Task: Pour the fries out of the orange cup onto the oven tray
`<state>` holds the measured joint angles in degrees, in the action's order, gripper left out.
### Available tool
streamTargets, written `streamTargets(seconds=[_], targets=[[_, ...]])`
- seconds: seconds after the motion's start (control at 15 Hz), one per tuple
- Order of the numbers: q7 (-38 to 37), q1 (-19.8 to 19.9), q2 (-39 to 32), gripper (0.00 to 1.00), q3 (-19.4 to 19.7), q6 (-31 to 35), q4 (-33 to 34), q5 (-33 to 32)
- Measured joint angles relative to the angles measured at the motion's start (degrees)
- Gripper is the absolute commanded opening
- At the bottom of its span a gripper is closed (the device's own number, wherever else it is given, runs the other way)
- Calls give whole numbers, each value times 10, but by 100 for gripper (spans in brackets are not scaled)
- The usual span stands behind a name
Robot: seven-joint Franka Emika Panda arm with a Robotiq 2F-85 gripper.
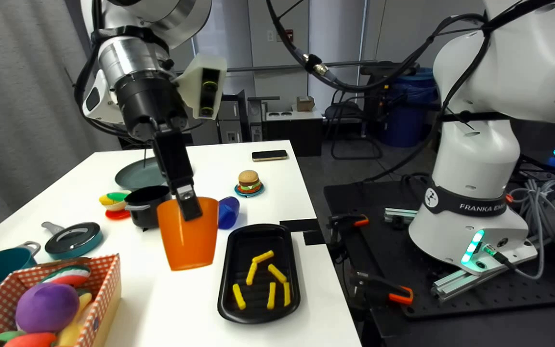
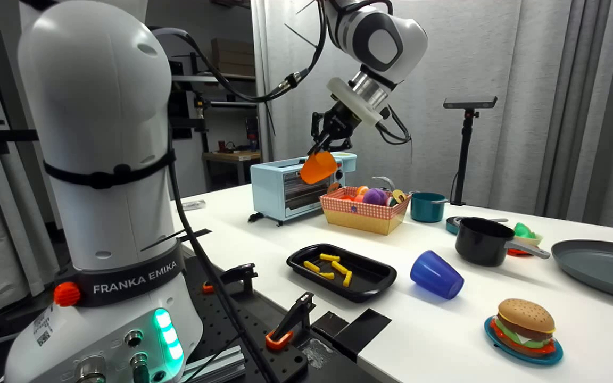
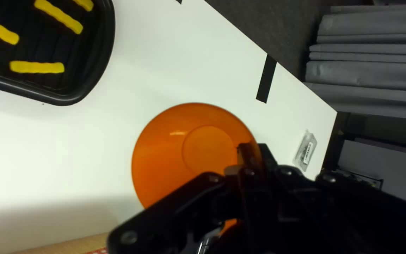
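The orange cup [image 1: 188, 246] hangs in the air, somewhat tilted, its mouth facing up. My gripper [image 1: 190, 209] is shut on its wall, one finger inside the cup and one outside. In the wrist view I look into the cup [image 3: 174, 155]; no fries show inside, though the fingers cover part of it. Several yellow fries [image 2: 339, 267] lie scattered on the ribbed base of the black oven tray [image 2: 375, 282]. In the wrist view a corner of the tray [image 3: 93, 70] shows at upper left, clear of the cup.
A checked basket [image 1: 113, 289] of toy food stands near the held cup. A blue cup [image 2: 437, 274] lies on its side beside the tray. Further along are a black pot [image 2: 482, 242], a toy burger [image 2: 525, 324] and a dark round plate [image 2: 604, 266]. A light blue toy oven [image 2: 266, 191] stands behind.
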<state>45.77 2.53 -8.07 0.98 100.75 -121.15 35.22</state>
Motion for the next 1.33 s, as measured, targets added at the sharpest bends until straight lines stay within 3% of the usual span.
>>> streamTargets(seconds=[0.6, 1.33], targets=[[-115, -33, 28, 1, -34, 111, -26, -75], [-290, -64, 26, 1, -56, 262, -49, -236]])
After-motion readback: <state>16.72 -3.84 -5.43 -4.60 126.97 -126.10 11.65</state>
